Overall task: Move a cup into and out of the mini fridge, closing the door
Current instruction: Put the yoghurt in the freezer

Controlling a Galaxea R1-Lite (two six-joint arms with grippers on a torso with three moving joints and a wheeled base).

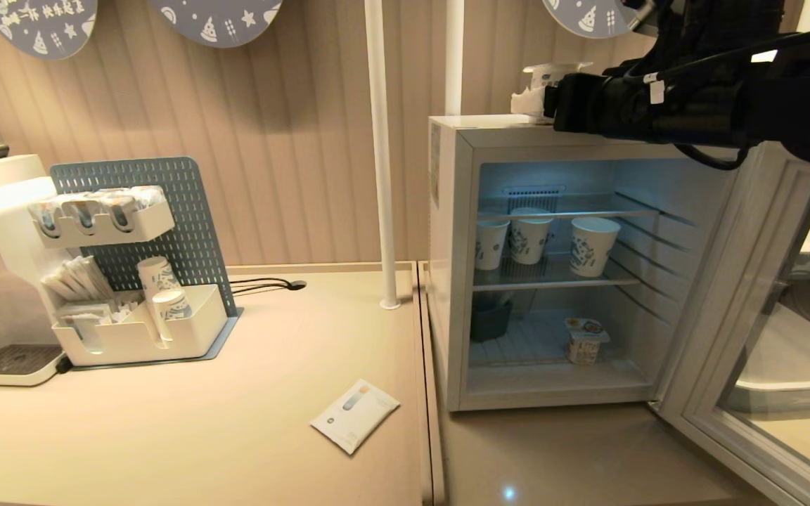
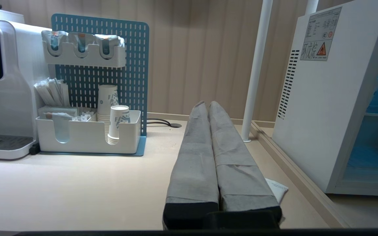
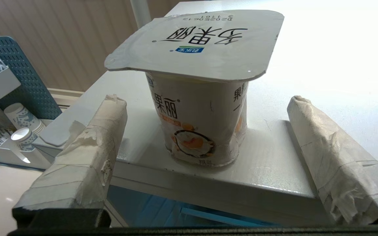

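Mini fridge (image 1: 451, 281) sits on the right side of the counter (image 1: 236, 436) w/ its door (image 1: 763, 337) swung wide open to the right; three paper cups (image 1: 530, 239) on the middle wire shelf, a yogurt cup inside (image 1: 586, 340) on the bottom. Right gripper (image 3: 205, 131) is up at the fridge's top, jaws spread full w/ a foil-lidded yogurt cup (image 3: 202, 98) standing between the fingers, not gripped. Left gripper (image 2: 207, 108) low over the counter left of the fridge, jaws pressed together, nothing held.

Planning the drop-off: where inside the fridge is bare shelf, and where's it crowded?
Mini fridge, door open. Free: bottom shelf between the dark container and yogurt cup. Crowded: middle shelf, three paper cups.
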